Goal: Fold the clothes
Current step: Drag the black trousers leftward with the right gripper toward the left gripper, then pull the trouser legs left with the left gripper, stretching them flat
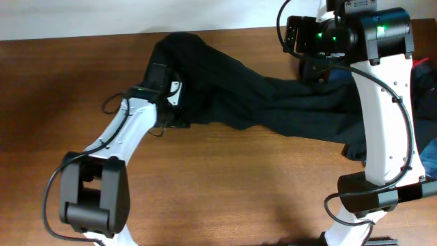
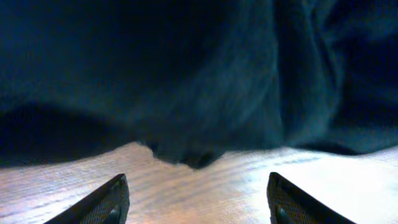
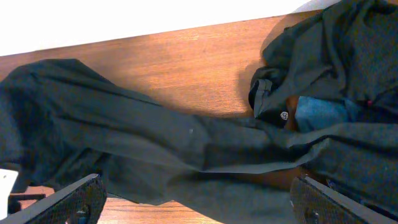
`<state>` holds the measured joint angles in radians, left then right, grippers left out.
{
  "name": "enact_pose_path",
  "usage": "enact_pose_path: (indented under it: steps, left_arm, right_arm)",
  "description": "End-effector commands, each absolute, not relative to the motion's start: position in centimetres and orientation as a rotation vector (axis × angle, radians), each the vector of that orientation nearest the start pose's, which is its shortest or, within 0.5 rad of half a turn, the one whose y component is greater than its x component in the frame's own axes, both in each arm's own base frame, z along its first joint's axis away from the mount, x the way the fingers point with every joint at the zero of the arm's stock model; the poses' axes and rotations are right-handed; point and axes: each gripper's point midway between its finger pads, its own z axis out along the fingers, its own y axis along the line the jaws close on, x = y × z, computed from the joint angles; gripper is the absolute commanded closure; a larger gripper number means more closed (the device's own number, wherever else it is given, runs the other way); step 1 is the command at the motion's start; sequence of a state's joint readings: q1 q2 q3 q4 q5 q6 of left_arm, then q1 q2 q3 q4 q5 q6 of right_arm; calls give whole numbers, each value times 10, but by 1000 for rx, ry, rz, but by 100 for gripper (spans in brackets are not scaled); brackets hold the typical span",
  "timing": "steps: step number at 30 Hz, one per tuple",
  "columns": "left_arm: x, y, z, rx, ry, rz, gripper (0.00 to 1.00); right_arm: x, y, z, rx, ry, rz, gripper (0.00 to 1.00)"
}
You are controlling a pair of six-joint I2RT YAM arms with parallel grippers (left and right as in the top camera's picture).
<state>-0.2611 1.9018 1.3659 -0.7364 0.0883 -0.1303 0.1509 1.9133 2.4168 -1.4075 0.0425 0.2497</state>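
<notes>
Long black trousers [image 1: 273,102] lie crumpled across the table from the far left to the right. My left gripper [image 2: 199,202] is at their left end [image 1: 171,96], low over the wood. Its jaws stand apart with only bare table between them, and a dark fold [image 2: 186,155] lies just ahead of the fingertips. My right gripper [image 3: 202,199] hovers open above the trousers [image 3: 155,143] near the far right [image 1: 311,58], holding nothing. A patch of blue denim [image 3: 317,112] shows under more dark garments [image 3: 336,56].
A red piece [image 1: 425,75] and blue jeans [image 1: 430,156] lie at the right edge, behind the right arm's white link [image 1: 382,116]. Bare wooden table [image 1: 239,184] stretches along the front. A white wall edge [image 3: 124,25] borders the far side.
</notes>
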Motion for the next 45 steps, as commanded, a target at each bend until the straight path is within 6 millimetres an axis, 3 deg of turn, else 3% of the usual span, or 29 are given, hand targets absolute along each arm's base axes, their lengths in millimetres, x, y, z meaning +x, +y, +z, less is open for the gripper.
enact_pose_path:
  steps: [1, 8, 9, 11, 12, 14, 19, 23, 26, 29, 37, 41, 45]
  left_arm:
    - [413, -104, 44, 216, 2828, 30, 30]
    - [435, -109, 30, 208, 2766, 31, 33]
    - [438, -110, 30, 206, 2756, 28, 36]
    - [441, -111, 28, 206, 2750, 25, 52]
    - [441, -111, 27, 206, 2750, 25, 66]
    - [441, -111, 25, 206, 2754, 26, 79]
    - [441, -111, 25, 206, 2754, 26, 99]
    - [441, -109, 28, 204, 2751, 39, 100]
    - [447, -99, 53, 170, 2729, 57, 100]
    - [461, -77, 98, 107, 2667, 142, 99]
    - [496, -9, 254, 69, 2416, 332, 100]
    - [488, 36, 309, 29, 2349, 508, 100]
    - [465, 77, 332, -72, 2363, 649, 100]
  right_arm:
    - [445, 61, 332, 126, 2494, 120, 1]
    - [445, 61, 332, 89, 2495, 103, 1]
    - [445, 61, 332, 84, 2495, 101, 1]
    - [445, 60, 332, 70, 2496, 96, 1]
    - [445, 60, 332, 67, 2496, 95, 1]
    - [445, 60, 332, 67, 2495, 94, 1]
    - [447, 61, 333, 66, 2488, 96, 1]
    - [447, 60, 333, 64, 2488, 95, 1]
    - [447, 58, 333, 70, 2487, 74, 1]
    - [447, 56, 333, 72, 2486, 66, 1]
    - [445, 56, 329, 72, 2502, 63, 1]
    - [444, 56, 319, 71, 2531, 57, 1]
    - [445, 56, 306, 71, 2563, 51, 1]
